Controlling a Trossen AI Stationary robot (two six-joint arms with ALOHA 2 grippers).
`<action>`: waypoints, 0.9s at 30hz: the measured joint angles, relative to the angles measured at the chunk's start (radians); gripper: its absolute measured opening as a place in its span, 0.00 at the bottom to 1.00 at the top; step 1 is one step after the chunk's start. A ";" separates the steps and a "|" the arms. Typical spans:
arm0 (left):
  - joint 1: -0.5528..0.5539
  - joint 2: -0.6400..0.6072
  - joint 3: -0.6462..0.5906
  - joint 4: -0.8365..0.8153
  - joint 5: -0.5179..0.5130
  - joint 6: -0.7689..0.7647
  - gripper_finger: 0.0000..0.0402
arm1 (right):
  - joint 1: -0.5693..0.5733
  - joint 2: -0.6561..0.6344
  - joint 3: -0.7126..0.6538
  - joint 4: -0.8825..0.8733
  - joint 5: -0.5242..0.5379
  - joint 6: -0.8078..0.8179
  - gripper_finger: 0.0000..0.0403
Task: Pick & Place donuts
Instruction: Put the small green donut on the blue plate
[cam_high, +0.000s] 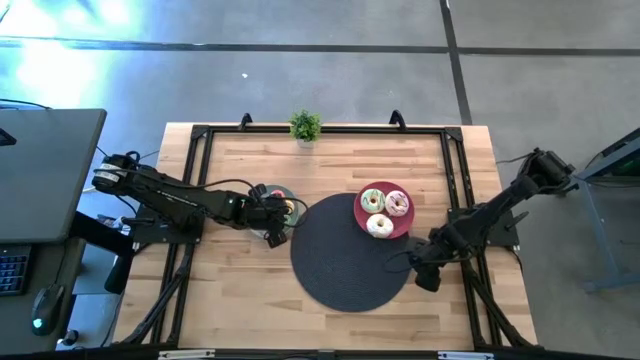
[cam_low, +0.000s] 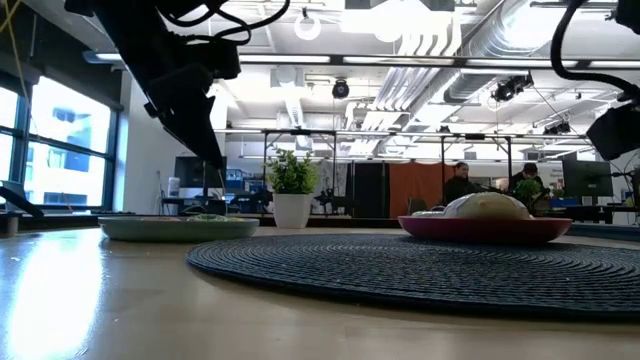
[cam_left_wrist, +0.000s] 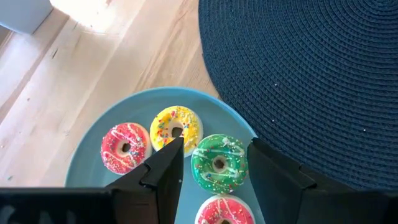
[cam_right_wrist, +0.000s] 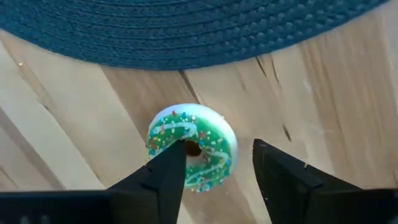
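Donuts at the moment of picking: a green donut (cam_left_wrist: 218, 165) lies on the blue plate (cam_left_wrist: 93, 149) beside yellow and pink ones, framed by the left gripper (cam_left_wrist: 214, 168), its fingers spread and not yet touching. Judged next: lower and close. Another green donut (cam_right_wrist: 191, 147) sits on bare wood just off the black mat (cam_right_wrist: 186, 31), under the right gripper (cam_right_wrist: 214, 163), also spread. Three larger donuts fill the red plate (cam_high: 362, 222). Behind the wooden table (cam_high: 240, 300): a potted plant (cam_low: 292, 190) and an office with people.
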 joint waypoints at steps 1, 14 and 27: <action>0.000 0.000 0.000 0.000 0.000 0.000 0.42 | 0.003 0.000 -0.009 0.017 0.003 0.000 0.41; 0.000 0.000 0.007 -0.015 -0.022 -0.001 0.42 | 0.001 0.000 0.127 0.053 0.017 -0.052 0.04; 0.000 -0.001 0.428 -0.566 -0.145 -0.059 0.42 | -0.188 0.079 0.142 0.889 0.921 -0.520 0.02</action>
